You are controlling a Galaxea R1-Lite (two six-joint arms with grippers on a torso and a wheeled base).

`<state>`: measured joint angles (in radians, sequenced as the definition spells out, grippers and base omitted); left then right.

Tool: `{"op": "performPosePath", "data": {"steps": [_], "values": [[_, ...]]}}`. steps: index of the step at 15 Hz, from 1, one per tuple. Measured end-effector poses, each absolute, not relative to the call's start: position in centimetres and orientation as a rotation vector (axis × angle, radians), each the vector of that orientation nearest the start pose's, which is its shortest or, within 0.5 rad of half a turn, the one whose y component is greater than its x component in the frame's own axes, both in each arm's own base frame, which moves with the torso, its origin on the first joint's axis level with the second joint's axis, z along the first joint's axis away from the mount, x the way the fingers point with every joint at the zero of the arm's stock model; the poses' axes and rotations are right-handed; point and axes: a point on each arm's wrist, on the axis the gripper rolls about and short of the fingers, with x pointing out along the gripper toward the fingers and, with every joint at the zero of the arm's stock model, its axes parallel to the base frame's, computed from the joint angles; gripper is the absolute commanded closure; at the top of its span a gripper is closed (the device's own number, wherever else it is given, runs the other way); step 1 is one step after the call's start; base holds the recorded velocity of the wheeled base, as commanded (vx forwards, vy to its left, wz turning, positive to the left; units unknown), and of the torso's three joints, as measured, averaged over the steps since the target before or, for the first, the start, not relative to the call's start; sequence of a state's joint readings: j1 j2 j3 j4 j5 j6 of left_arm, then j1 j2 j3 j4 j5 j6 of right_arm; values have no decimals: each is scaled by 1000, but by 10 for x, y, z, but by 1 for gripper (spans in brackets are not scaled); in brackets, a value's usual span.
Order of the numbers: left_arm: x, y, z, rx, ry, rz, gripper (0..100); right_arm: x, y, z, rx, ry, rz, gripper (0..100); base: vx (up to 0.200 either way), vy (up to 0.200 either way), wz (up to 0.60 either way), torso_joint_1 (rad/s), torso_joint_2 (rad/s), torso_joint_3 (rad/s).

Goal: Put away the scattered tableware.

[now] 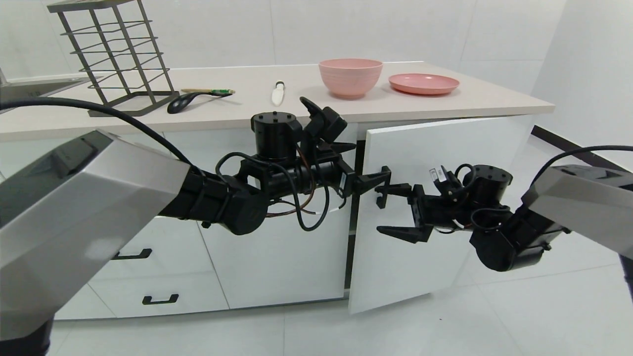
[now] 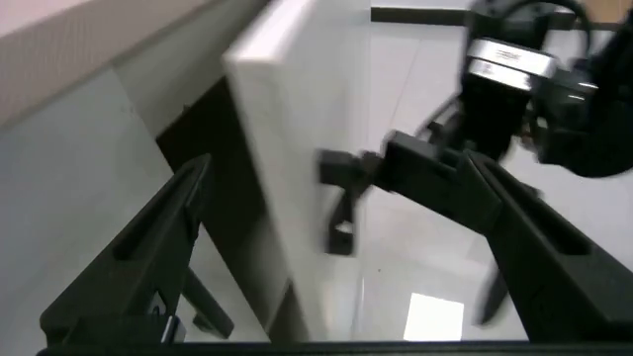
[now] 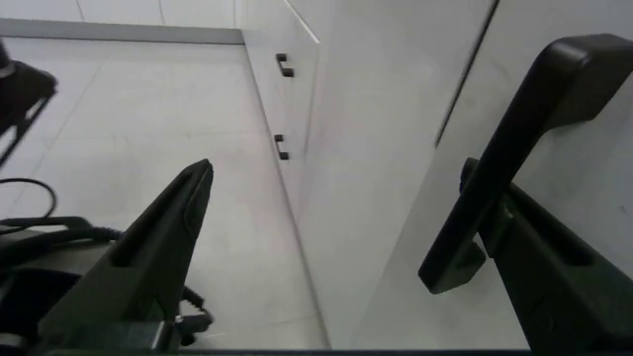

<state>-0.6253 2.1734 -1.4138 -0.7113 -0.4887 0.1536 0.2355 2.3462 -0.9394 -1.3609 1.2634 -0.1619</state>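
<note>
Pink bowl (image 1: pixel 350 76) and pink plate (image 1: pixel 424 83) sit well apart from the black spoon (image 1: pixel 185 101) on the table (image 1: pixel 247 110), so no tableware is put away yet. I judge my job now is the white cupboard door (image 1: pixel 445 148) below, which stands ajar. My left pincer (image 2: pixel 297 163) is spread wide with the door's free edge between its fingers. My right pincer (image 1: pixel 388 210) is spread too, gripping nothing, one finger right against the dark handle (image 3: pixel 524 148). To do this well, I would centre the handle between the right fingers before closing. Then I would pull along the hinge's arc, not straight out, and draw the left arm clear of the swing.
</note>
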Motion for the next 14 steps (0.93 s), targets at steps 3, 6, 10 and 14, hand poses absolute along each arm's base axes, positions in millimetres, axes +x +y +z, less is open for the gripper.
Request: {"op": "performPosePath", "data": {"steps": [3, 6, 10, 14], "values": [[356, -294, 176, 129, -65, -1167, 0, 340, 102, 54, -99, -73, 1521, 0, 0, 0, 0, 0, 0, 0], [346, -320, 171, 99, -90, -1242, 0, 325, 90, 59, -81, -62, 1543, 0, 0, 0, 0, 0, 0, 0], [343, -333, 162, 70, -77, -1275, 0, 338, 72, 54, -91, -80, 1535, 0, 0, 0, 0, 0, 0, 0], [344, -334, 159, 69, -72, -1276, 0, 361, 42, 42, -50, -41, 1434, 0, 0, 0, 0, 0, 0, 0]]}}
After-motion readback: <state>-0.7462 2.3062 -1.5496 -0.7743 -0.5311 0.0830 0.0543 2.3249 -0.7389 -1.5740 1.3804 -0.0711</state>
